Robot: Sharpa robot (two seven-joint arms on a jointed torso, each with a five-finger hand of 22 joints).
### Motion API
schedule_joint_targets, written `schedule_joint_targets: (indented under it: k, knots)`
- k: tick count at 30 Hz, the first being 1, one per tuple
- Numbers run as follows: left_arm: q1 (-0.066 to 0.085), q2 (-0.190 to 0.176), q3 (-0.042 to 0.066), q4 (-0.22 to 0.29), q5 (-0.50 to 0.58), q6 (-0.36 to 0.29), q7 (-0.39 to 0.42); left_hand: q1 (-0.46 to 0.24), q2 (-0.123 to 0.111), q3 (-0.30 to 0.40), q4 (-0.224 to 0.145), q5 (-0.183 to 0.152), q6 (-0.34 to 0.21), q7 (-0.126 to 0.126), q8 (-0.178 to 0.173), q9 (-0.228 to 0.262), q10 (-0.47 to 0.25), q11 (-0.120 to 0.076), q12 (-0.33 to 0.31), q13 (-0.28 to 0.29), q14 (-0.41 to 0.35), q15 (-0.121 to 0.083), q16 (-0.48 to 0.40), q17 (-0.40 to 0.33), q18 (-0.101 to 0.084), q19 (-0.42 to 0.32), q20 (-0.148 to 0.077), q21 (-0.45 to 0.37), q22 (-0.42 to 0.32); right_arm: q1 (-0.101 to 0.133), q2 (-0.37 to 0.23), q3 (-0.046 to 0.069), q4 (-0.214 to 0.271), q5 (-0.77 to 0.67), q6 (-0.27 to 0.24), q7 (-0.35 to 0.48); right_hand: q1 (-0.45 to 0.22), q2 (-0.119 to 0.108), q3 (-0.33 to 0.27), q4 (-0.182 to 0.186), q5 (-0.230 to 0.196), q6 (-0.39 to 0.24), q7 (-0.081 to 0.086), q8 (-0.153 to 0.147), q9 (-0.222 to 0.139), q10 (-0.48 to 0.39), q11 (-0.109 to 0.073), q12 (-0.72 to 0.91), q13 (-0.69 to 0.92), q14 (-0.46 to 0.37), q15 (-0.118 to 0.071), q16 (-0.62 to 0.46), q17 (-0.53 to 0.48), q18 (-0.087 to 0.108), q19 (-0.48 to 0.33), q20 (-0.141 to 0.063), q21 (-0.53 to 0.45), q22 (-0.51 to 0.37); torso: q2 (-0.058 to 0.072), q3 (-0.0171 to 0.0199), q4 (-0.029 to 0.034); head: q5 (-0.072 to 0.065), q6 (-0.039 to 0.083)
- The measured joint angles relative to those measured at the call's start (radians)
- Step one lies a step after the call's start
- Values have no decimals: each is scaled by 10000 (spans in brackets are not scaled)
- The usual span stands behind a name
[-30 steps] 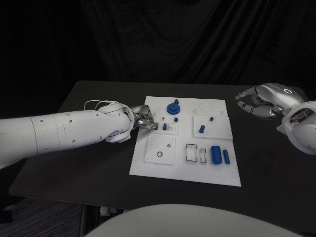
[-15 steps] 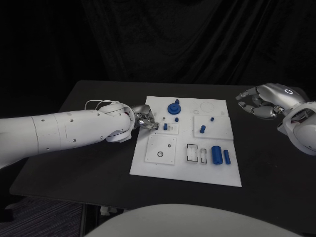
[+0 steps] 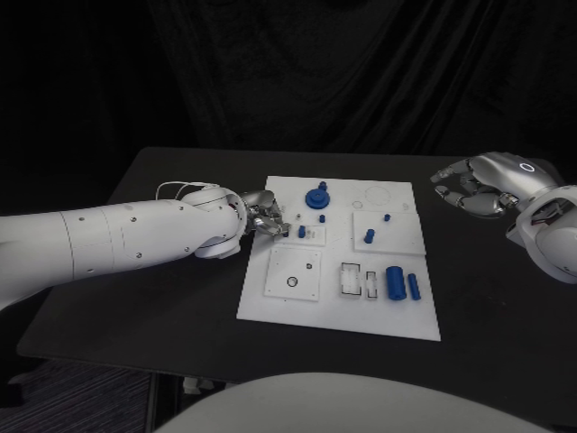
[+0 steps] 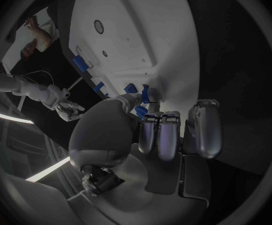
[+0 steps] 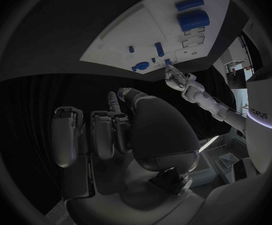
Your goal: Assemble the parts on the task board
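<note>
The white task board (image 3: 302,298) lies in the middle of the black table. My left hand (image 3: 268,222) is at the board's left edge, fingers curled over the upper left panel. In the left wrist view my left hand (image 4: 155,130) pinches a small blue peg (image 4: 140,111) between thumb and fingers, just above the board (image 4: 136,35). Another short blue peg (image 3: 300,232) stands beside those fingers. My right hand (image 3: 477,191) hovers off the board's right side, fingers curled in on nothing. Seen from the right wrist, the board (image 5: 142,30) lies ahead of my right hand (image 5: 117,135).
A blue knob (image 3: 317,197) stands at the board's far edge. A fat blue cylinder (image 3: 394,281) and a slim one (image 3: 414,287) lie at the near right. Two small pegs (image 3: 370,236) (image 3: 386,217) stand in the right panel. Bare black table surrounds the board.
</note>
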Motion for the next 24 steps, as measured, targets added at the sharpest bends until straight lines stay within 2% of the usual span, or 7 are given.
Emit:
schedule_joint_targets:
  k: [3, 4, 8, 12, 15, 18, 24]
  knots:
    - [-1, 9, 7, -20, 0, 41, 30, -3, 3, 0, 0, -95, 0, 1, 0, -4, 0, 0, 0, 0, 0, 0, 0, 0, 0, 0, 0, -55, 0, 0, 4, 0, 0, 0, 2, 0, -5, -5, 29, -29, 0, 0, 0, 0, -5, 0, 0, 0, 0, 0, 0, 0, 0, 1, 0, 0, -30, 0, -1, 0, 0, -6, 0]
    - [-2, 11, 9, -28, 0, 52, 40, -55, 55, 0, 0, -263, 0, 1, 0, -9, 0, 0, 0, 0, 0, 0, 0, 0, -1, 0, 0, -55, 0, 0, 4, 0, 0, 0, 2, -1, -40, -40, 27, -28, 0, 0, 0, 0, -11, 0, 0, 0, 0, 0, 0, 0, 0, 0, 0, 0, -38, -1, -1, 0, 0, -6, 0]
    - [-4, 21, 10, -76, -3, 106, 94, -302, 157, -267, 92, -1435, 3, -1, 1, -87, 0, 0, 0, 0, 0, 0, 0, 0, -1, 0, 0, -55, 0, 0, 4, 0, -4, 0, 9, -3, -40, -39, 27, -27, 0, 0, 0, 0, -11, 0, 0, 0, 0, 0, 0, 0, 0, 1, 0, 0, -38, 0, -3, 0, 2, 3, 0]
    - [-26, 48, 1, -112, -7, 170, 172, -741, 185, -962, 427, -2169, 73, -39, -55, -177, 0, 0, 0, 0, 0, 0, 0, 0, 0, 0, 0, -55, 0, 0, 6, 0, -9, 0, 16, -6, -40, -39, 27, -27, 0, 0, 0, 0, -11, 0, 0, 0, 0, 0, 0, 0, 0, -1, 0, 0, -38, -1, -4, 0, 3, 4, 0]
    - [-27, 52, 2, -130, -8, 221, 253, -962, 168, -1425, 689, -2466, 65, 2, -178, -301, 0, 0, 0, 0, 0, 0, 0, 0, -1, 0, 0, -55, 0, 0, 7, 0, -10, 0, 23, -8, -39, -39, 27, -27, 0, 0, 0, 0, -11, 0, 0, 0, 0, 0, 0, 0, 0, 1, 0, 0, -38, -1, -5, -1, 4, 4, 0]
    - [-27, 48, 7, -149, -9, 266, 329, -1369, 286, -2022, 840, -2730, 84, 55, -335, -479, 33, 32, 0, 0, 0, 0, 0, 0, 0, 0, 0, -95, 0, 0, 6, 0, -11, 0, 31, -12, -39, -39, 27, -27, 0, 0, 0, 0, -10, 0, 0, 0, 0, 0, 0, 0, 0, 0, 0, 0, -38, -1, -4, -1, 4, 4, 0]
    - [-27, 40, 9, -178, -9, 293, 432, -1722, 513, -2680, 869, -2851, 121, 89, -448, -671, -3, 68, 0, 0, 37, 37, 0, 0, 0, 0, 0, -172, 0, 0, 6, 0, -14, 0, 56, -23, -39, -39, 27, -27, 0, 0, 0, 0, -10, 0, 0, 0, 0, 0, 0, 0, 0, 1, 0, 0, -38, -1, 5, -3, 6, -9, 0]
